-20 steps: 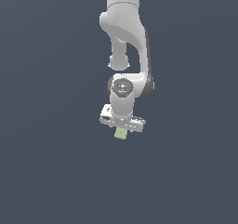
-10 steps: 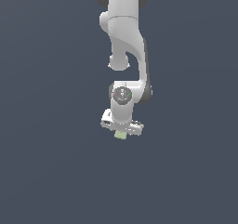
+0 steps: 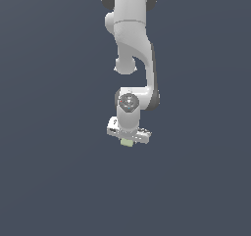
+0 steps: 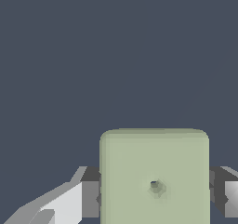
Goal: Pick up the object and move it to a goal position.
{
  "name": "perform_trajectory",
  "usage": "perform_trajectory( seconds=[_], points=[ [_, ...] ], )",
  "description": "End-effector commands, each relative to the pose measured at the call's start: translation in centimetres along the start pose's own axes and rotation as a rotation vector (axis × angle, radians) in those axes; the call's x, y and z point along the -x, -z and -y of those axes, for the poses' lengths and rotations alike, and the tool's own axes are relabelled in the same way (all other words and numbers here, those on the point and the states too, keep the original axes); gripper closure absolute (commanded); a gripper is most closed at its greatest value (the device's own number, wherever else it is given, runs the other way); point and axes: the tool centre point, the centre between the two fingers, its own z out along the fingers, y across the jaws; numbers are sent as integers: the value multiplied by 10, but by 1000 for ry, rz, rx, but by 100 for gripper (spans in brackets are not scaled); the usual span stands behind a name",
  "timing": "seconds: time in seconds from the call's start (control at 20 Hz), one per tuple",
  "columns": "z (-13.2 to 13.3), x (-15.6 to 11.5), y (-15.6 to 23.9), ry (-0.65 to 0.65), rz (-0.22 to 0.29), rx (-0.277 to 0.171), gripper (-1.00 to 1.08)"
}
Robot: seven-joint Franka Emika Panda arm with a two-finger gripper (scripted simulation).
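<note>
In the exterior view the arm reaches down with the gripper [image 3: 127, 141] pointing downward, and the cube [image 3: 127, 142] shows as a pale green sliver just under the gripper body, between its fingers. In the wrist view the cube [image 4: 154, 176] fills the gap, with a finger [image 4: 90, 193] pressed against each side, so the gripper is clamped on it. The carry step seems in hand; no goal marker is visible, so the next move calls for holding the grip firm while travelling.
</note>
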Motion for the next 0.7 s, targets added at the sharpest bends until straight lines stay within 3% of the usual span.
perform_trajectory(
  seconds=[0.0, 0.65],
  points=[
    [0, -1, -3, 2, -1, 0, 108],
    [9, -7, 16, 0, 0, 0, 108]
  ],
)
